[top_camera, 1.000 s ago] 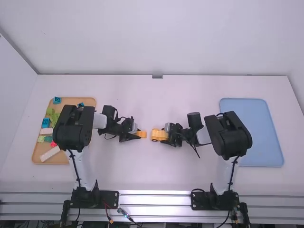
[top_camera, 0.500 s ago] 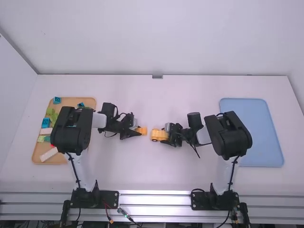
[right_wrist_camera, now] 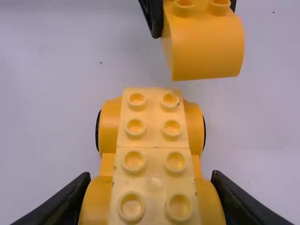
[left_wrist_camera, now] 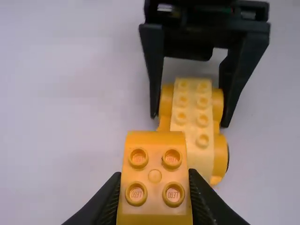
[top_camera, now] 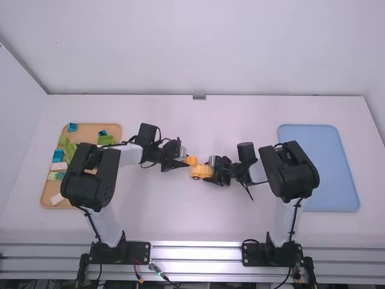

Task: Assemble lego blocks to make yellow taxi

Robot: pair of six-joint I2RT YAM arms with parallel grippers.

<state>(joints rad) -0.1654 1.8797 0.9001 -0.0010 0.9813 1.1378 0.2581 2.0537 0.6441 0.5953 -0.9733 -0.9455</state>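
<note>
A curved yellow block [top_camera: 191, 160] is held by the left gripper [top_camera: 187, 162] near the middle of the white table [top_camera: 162, 211]; it is clasped between the fingers of the left gripper [left_wrist_camera: 154, 199] at its two sides, its four studs turned upward and its rounded end directed right, toward the yellow taxi body [top_camera: 199, 171].

The yellow taxi body is placed just right of the block and slightly nearer; its right end is gripped from both sides by the right gripper [top_camera: 210, 174]; pale yellow studded pieces are set end to end along its top, with rounded side parts bulging out on both sides and black wheels seen at its left end. The held block is raised above the table, and a gap is left between it and the taxi body; whether the taxi body is rested on the table or lifted cannot be told.

At the left of the table a wooden tray [top_camera: 90, 129] is set; blue, green and pale blocks are contained in it, with a blue block [top_camera: 72, 127] at its far left corner and a bright green block [top_camera: 105, 139] toward its far right; part of the tray is hidden by the left arm [top_camera: 90, 180]. At the right a blue tray [top_camera: 325, 168] is laid flat, partly covered by the right arm [top_camera: 290, 171].
</note>
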